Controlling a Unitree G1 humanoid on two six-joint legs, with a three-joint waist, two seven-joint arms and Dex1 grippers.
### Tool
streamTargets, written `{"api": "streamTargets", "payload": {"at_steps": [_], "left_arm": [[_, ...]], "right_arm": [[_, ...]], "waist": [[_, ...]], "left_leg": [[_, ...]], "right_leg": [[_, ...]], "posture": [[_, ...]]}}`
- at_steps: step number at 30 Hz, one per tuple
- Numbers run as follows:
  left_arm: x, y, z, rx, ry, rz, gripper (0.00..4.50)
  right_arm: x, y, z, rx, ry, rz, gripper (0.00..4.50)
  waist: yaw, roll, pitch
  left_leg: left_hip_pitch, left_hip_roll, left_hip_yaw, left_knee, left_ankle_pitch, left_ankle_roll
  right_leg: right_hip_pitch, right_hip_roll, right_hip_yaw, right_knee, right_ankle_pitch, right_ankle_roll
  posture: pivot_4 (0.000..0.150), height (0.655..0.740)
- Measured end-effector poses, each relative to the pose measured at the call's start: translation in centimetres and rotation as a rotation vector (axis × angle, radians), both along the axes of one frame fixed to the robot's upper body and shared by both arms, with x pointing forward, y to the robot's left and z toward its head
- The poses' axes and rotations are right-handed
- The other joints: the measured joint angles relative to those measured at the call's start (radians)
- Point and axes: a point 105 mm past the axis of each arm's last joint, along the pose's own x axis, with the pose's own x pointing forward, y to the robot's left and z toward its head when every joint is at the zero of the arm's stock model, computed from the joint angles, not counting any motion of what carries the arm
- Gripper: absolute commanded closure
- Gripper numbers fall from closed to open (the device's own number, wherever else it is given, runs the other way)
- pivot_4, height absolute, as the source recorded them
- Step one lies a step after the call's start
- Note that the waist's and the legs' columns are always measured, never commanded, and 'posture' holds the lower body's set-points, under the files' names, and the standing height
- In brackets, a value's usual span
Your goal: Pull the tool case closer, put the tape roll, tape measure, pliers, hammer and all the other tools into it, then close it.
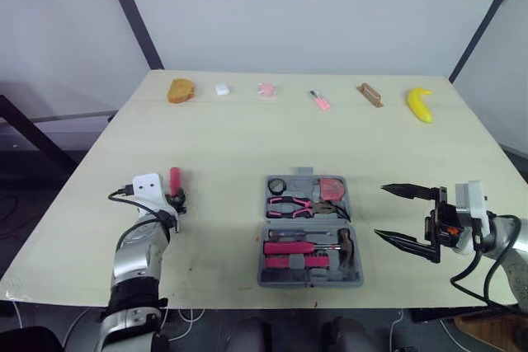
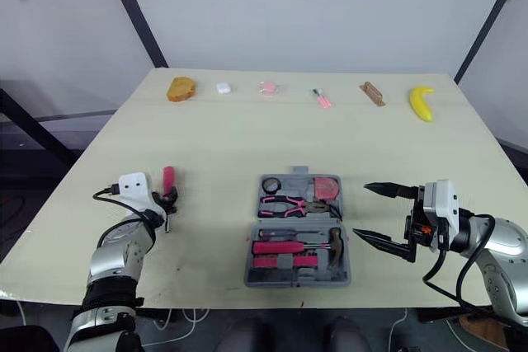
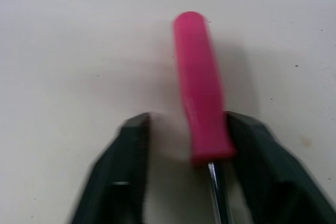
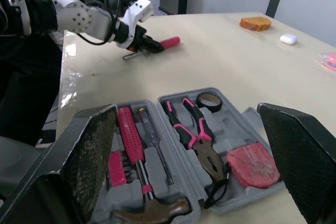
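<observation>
A pale table (image 1: 231,146) stands before white walls. Near its front edge lies the tool case (image 1: 312,222), open, with the tape roll (image 1: 276,185), pliers (image 1: 290,205), tape measure (image 1: 332,189) and hammer (image 1: 346,243) in its moulded slots. To the case's left, a pink screwdriver (image 1: 175,179) lies on the table, and the left gripper (image 1: 176,202) straddles it with fingers not yet clamped. The right gripper (image 1: 379,210) hangs wide open just right of the case
</observation>
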Motion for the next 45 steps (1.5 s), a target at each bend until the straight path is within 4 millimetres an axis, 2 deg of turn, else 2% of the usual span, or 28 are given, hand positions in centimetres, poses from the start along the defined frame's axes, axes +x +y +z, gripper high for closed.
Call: {"api": "streamTargets", "payload": {"at_steps": [1,6,8,10,11,14,16,19,22,30,41,43,45], "left_arm": [[0.0,0.0,0.0,0.0,0.0,0.0,4.01],[-0.5,-0.3,-0.1,0.012,0.0,-0.013,4.04],[-1.6,-1.9,-0.3,0.012,0.018,-0.069,4.04],[-2.0,-2.2,-0.3,0.016,0.025,-0.085,4.04],[-3.6,-3.3,-0.7,0.035,0.051,-0.137,4.04],[-4.1,-4.2,-0.5,0.037,0.056,-0.168,4.04],[-6.4,-6.1,-1.1,0.054,0.095,-0.239,4.04],[-8.2,-8.4,-1.4,0.041,0.121,-0.306,4.04],[-9.1,-9.1,-1.5,0.047,0.139,-0.337,4.04],[-10.3,-10.8,-1.8,0.013,0.149,-0.36,4.04],[-10.0,-11.9,-1.7,-0.027,0.139,-0.366,4.04],[-10.0,-12.0,-1.7,-0.026,0.139,-0.37,3.0],[-9.9,-12.1,-1.7,-0.026,0.135,-0.373,2.15]], "right_arm": [[0.0,0.0,0.0,0.0,0.0,0.0,0.0],[0.1,0.1,-0.1,0.005,-0.002,-0.003,0.0],[0.0,0.1,-0.1,0.007,0.0,0.0,0.0],[0.0,0.2,-0.1,0.009,0.001,0.005,0.0],[-0.2,0.1,0.0,0.01,0.004,0.019,0.0],[-0.2,0.2,0.0,0.008,0.003,0.036,0.0],[-0.8,0.1,0.1,-0.009,0.022,0.09,0.0],[-1.5,0.1,0.0,-0.046,0.05,0.16,0.0],[-1.9,0.2,-0.3,-0.063,0.064,0.203,0.0],[-1.8,0.3,-0.3,-0.089,0.055,0.228,0.0],[-1.6,0.5,-0.9,-0.09,0.075,0.217,0.0],[-1.5,0.4,-0.9,-0.09,0.074,0.213,0.0],[-1.5,0.4,-0.9,-0.092,0.07,0.207,0.0]], "waist": [[0.001,0.0,0.0],[0.002,0.0,0.0],[0.003,0.0,0.0],[0.006,0.0,0.0],[0.002,0.0,0.0],[0.004,0.0,0.0],[0.003,0.0,0.0],[0.009,0.0,0.0],[0.01,0.0,0.0],[0.013,0.0,0.0],[0.012,0.0,0.0],[0.011,0.0,0.0],[0.011,0.0,0.0]], "left_leg": [[0.0,0.0,0.0,0.0,0.0,0.0],[0.0,0.0,0.0,0.0,0.0,0.0],[0.0,0.0,0.0,0.0,0.0,0.0],[0.0,0.0,0.0,0.0,0.0,0.0],[0.001,0.0,0.001,0.0,0.0,0.0],[0.0,0.0,0.0,0.0,0.0,0.0],[0.001,0.0,0.001,0.0,0.0,0.0],[0.001,0.0,0.0,0.0,0.0,0.0],[0.001,0.0,0.0,0.0,0.0,0.0],[0.001,0.0,0.001,0.0,0.0,0.0],[0.001,0.0,0.0,0.0,0.0,0.0],[0.001,0.0,0.0,0.0,0.0,0.0],[0.001,0.0,0.0,0.0,0.0,0.0]], "right_leg": [[0.0,0.0,0.0,0.0,0.0,0.0],[0.0,0.0,0.001,0.0,0.0,0.0],[0.0,0.0,0.0,0.0,0.0,0.0],[0.0,0.0,0.0,0.0,0.0,0.0],[0.0,0.0,0.002,0.0,0.0,0.0],[0.0,-0.001,0.001,0.0,0.0,0.0],[0.0,-0.001,0.002,-0.001,0.0,0.0],[0.0,-0.001,0.001,0.0,0.0,0.0],[0.0,0.0,0.001,0.0,0.0,0.0],[0.0,0.0,0.002,-0.001,0.0,0.0],[0.0,0.0,0.002,-0.001,0.0,0.0],[0.0,0.0,0.002,-0.001,0.0,0.0],[0.0,0.0,0.002,-0.001,0.0,0.0]], "posture": [[0.15,0.74],[0.15,0.74],[0.15,0.74],[0.15,0.74],[0.15,0.74],[0.15,0.74],[0.15,0.74],[0.15,0.74],[0.15,0.74],[0.15,0.74],[0.15,0.74],[0.15,0.74],[0.15,0.74]]}}
